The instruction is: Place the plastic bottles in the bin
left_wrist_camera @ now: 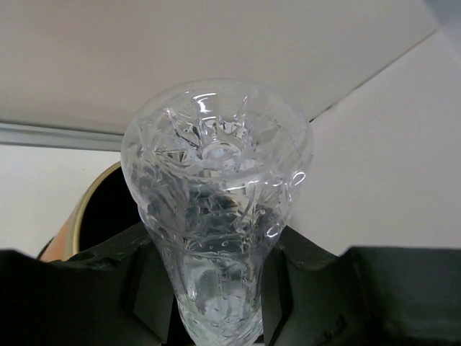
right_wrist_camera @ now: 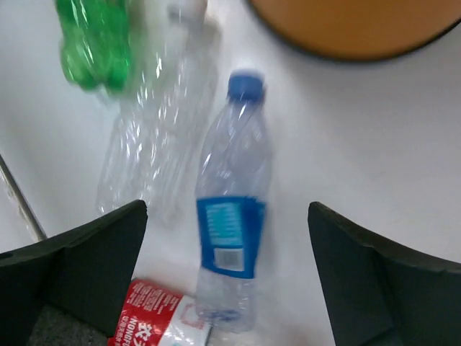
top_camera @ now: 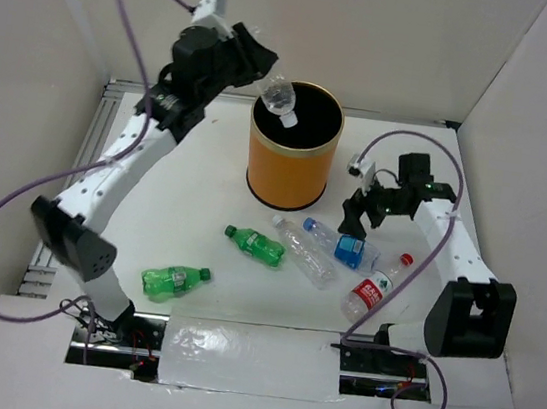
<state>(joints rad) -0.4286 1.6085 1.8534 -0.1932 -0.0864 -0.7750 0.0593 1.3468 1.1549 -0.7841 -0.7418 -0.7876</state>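
My left gripper [top_camera: 254, 69] is shut on a clear plastic bottle [top_camera: 280, 98] and holds it over the open mouth of the orange bin [top_camera: 291, 163]. In the left wrist view the clear bottle [left_wrist_camera: 216, 216] sits between the black fingers [left_wrist_camera: 144, 288], with the bin's rim [left_wrist_camera: 86, 209] below left. My right gripper [top_camera: 361, 214] is open just above the blue-labelled bottle [right_wrist_camera: 232, 216], which lies between its fingers [right_wrist_camera: 94, 267]. Two green bottles [top_camera: 254, 244] [top_camera: 174, 281], a long clear bottle [top_camera: 305, 252] and a red-labelled, red-capped bottle [top_camera: 374, 287] lie on the table.
White walls close in the table on the left, back and right. The arm bases and cables sit at the near edge. The blue-labelled, clear and red-labelled bottles lie close together right of centre.
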